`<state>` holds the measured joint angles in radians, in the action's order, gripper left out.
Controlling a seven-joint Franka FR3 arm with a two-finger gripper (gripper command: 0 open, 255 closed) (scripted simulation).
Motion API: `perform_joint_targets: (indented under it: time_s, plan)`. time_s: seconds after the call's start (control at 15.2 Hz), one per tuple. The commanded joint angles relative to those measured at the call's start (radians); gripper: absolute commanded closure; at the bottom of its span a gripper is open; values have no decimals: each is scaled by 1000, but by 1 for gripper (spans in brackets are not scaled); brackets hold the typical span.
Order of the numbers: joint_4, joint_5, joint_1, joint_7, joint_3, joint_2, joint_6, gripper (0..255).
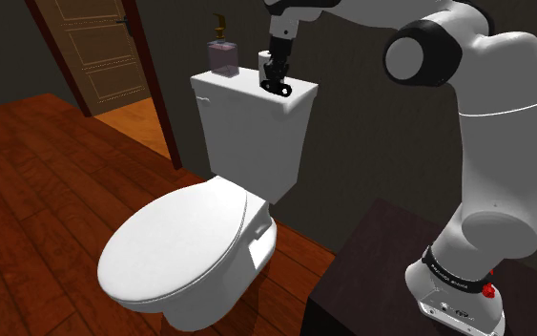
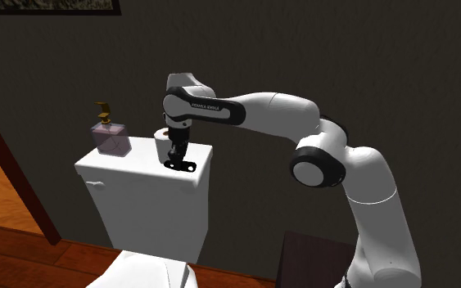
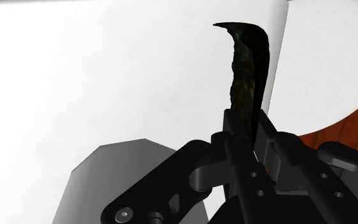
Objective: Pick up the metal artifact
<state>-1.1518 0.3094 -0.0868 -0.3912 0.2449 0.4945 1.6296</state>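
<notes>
On tank lid [image 1: 242,88], purplish soap btl [image 1: 223,59] — fingers [image 3: 268,143] clasp dark artifact [image 3: 247,76].

- You can place everything from the toilet tank [image 1: 257,134], which stands against the wall [image 1: 361,153].
- On top of the tank, at its end toward the shoulder view's left, stands the pump bottle [image 1: 223,55].
- Also on top of the tank, nearer its other end and close to the wall, stands a roll [image 2: 160,136].
- Just beside that roll, over the tank's top, the gripper [image 1: 278,88] points down, and the curved artifact [image 3: 247,76] is clasped between its fingers.
- In front of the tank and lower down lies the closed seat cover [image 1: 175,243].
- Past the tank, on the shoulder view's left, you see the door [image 1: 94,48].
- On the tank's opposite side, nearer the camera, sits the stand [image 1: 381,258].
</notes>
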Motion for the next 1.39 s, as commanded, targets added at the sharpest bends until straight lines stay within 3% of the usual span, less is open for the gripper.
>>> perform_joint_targets:
  time_s: [0.0, 0.2, 0.59, 0.92, 1.19, 1.32]
  plan:
    - [-1, 0, 0, 0, 0, 1, -1, 255]
    - [4, 0, 0, 1, -1, 4, -2, 255]
    - [136, 6, -17, 20, -3, 35, -101, 255]
    - [287, 16, -41, 41, -8, 85, -199, 255]
    - [486, 33, -75, 68, -19, 167, -311, 255]
    - [499, 34, -77, 70, -21, 174, -318, 255]
